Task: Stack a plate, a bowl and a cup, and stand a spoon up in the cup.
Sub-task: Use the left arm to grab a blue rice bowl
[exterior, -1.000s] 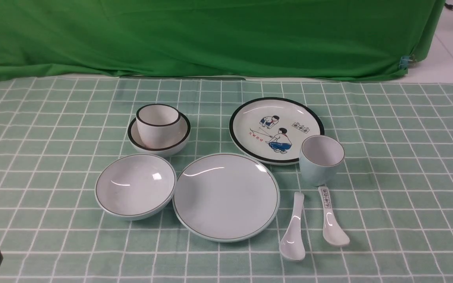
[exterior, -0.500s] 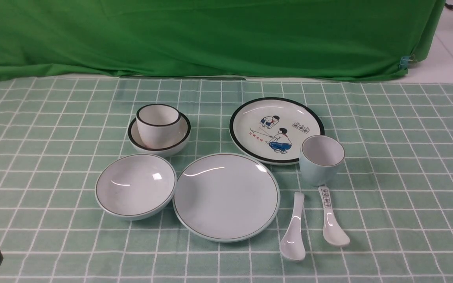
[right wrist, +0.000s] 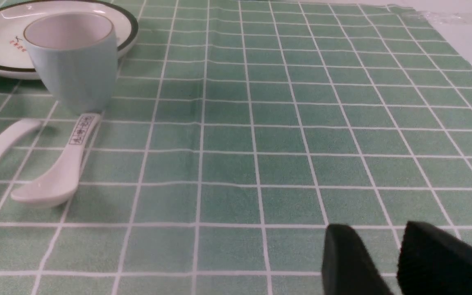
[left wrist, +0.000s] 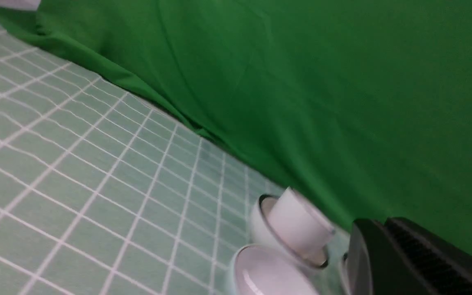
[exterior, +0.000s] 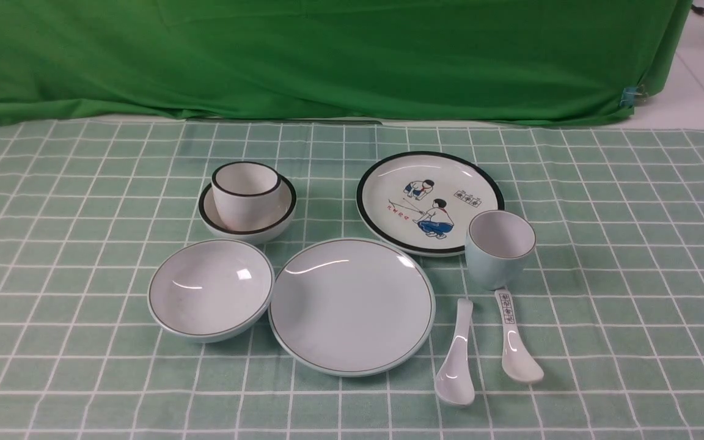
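Around the middle of the cloth I see a white cup with a bold black rim (exterior: 245, 195) in a white black-rimmed bowl (exterior: 282, 225) at eleven o'clock; a round white plate with a black rim and painted children (exterior: 388, 183) at one; and a white spoon with a character-printed handle (exterior: 520, 360) at four. All rest on my green, white-gridded tablecloth (exterior: 621, 293); a green cloth curtain (exterior: 327, 61) hangs at twelve.

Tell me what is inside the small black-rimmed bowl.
The black-rimmed cup sits inside the small black-rimmed bowl. Some of the bowl's bare inner wall shows beside it; the part beneath the cup is covered and cannot be seen.
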`<state>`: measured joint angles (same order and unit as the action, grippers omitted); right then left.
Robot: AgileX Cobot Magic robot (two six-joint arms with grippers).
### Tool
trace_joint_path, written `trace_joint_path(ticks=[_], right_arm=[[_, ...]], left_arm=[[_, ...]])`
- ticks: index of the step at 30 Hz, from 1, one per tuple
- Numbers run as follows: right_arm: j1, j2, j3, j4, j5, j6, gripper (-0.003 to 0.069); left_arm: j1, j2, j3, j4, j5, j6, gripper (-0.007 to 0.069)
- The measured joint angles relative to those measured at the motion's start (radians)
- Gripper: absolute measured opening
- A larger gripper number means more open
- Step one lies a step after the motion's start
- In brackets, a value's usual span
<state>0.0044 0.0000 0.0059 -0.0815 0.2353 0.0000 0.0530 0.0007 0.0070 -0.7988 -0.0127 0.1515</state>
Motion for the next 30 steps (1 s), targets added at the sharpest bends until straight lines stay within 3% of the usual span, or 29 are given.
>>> trace_joint_path(ticks=[5, 8, 9, 14, 16, 20, 24, 30], right_arm=[[0.000, 0.000, 0.000, 0.000, 0.000, 0.000, 0.0239], [0.000, 0.000, 0.000, 0.000, 0.000, 0.000, 0.0239], [0.000, 0.000, 0.000, 0.000, 0.000, 0.000, 0.0239], [0.000, 0.000, 0.000, 0.000, 0.000, 0.000, 0.0239], [0.000, 0.000, 0.000, 0.000, 0.000, 0.000, 0.0239], [0.000, 0.000, 0.000, 0.000, 0.000, 0.000, 0.0239], [0.000, 0.000, 0.000, 0.003, -0.011, 0.008, 0.0239], [0.000, 0.000, 0.000, 0.158, -0.192, 0.300, 0.0239]], left_arm=[[0.001, 0.000, -0.008, -0.066, -0.061, -0.079, 0.0012], [0.001, 0.009, -0.107, 0.023, 0.091, -0.057, 0.0012], [0.001, 0.074, -0.221, 0.090, 0.223, 0.028, 0.0012], [-0.003, 0.290, -0.380, 0.126, 0.422, 0.222, 0.0012], [-0.044, 0.491, -0.501, 0.153, 0.586, 0.364, 0.0012], [-0.143, 0.746, -0.646, 0.188, 0.743, 0.431, 0.0012], [-0.242, 0.946, -0.759, 0.223, 0.778, 0.480, 0.0012], [-0.311, 1.209, -0.911, 0.295, 0.901, 0.530, 0.0012]])
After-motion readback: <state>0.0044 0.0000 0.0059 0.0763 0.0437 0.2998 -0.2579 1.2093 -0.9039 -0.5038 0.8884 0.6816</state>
